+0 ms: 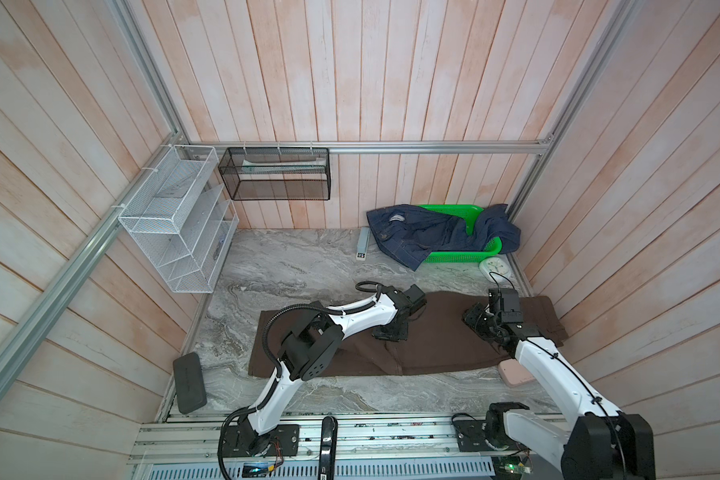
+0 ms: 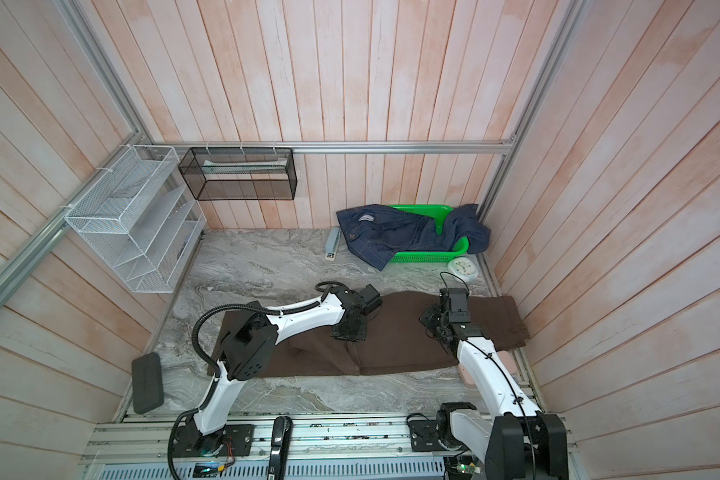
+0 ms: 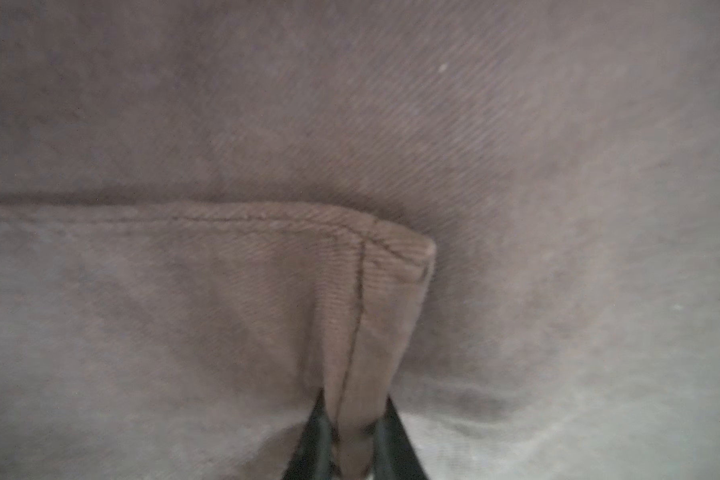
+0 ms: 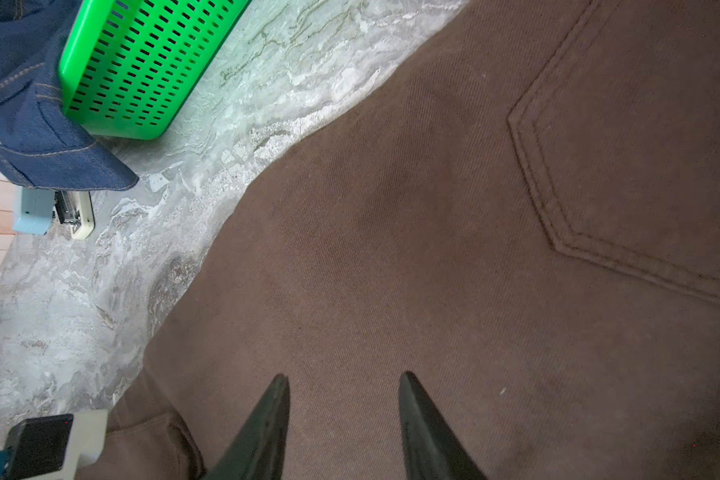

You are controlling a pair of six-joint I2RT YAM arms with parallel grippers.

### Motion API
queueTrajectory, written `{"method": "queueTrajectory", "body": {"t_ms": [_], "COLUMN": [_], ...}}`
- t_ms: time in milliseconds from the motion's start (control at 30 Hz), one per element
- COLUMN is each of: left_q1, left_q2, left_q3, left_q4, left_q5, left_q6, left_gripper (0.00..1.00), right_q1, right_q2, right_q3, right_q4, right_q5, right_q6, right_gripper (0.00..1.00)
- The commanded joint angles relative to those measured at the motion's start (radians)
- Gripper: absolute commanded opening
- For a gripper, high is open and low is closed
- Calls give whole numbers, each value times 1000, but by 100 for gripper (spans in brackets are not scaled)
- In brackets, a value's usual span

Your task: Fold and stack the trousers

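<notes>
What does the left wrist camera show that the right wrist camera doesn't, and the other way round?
Only the left wrist view: a stitched hem corner of the dark brown soft cloth trousers pinched in the left hand. Only the right wrist view: the right hand open, a stitched pocket, the green perforated plastic basket, blue denim garment and grey marbled table. Both: the brown trousers.

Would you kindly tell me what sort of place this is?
Probably a mock laundry corner for robot trials: metal frame, two rail-mounted arms, trousers, jeans draped over a basket.
</notes>
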Motion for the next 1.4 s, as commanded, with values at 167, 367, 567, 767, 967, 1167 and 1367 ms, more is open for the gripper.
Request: {"method": "queueTrajectory", "body": {"t_ms": [167, 367, 567, 767, 967, 1167, 1367], "left_q1": [22, 129, 357, 609, 748, 801, 839], "left_q2": [-73, -338, -664, -803, -754, -675, -599], "left_q3": [-34, -207, -463, -616, -629, -614, -599], "left_q4": [-61, -138, -241, -237, -229, -164, -99], "left_q5": [-101, -201, -302, -347, -384, -395, -417], "left_q6": [-14, -13, 47, 192, 251, 292, 340], "left_gripper": [0, 0, 0, 0, 0, 0, 32], "right_q1": [-5, 10, 53, 76, 75, 76, 76], "right_q2": [-2, 37, 119, 197, 260, 287, 279], "right_q3": [-29, -54, -72, -77, -94, -96, -89], "right_q4": [7, 30, 60, 81, 88, 96, 93], "right_q5": [-38, -80, -106, -55, 9, 5, -11], "right_q6": [-12, 3, 22, 16, 4, -4, -6], "right_gripper": [44, 44, 43, 44, 44, 44, 44]}}
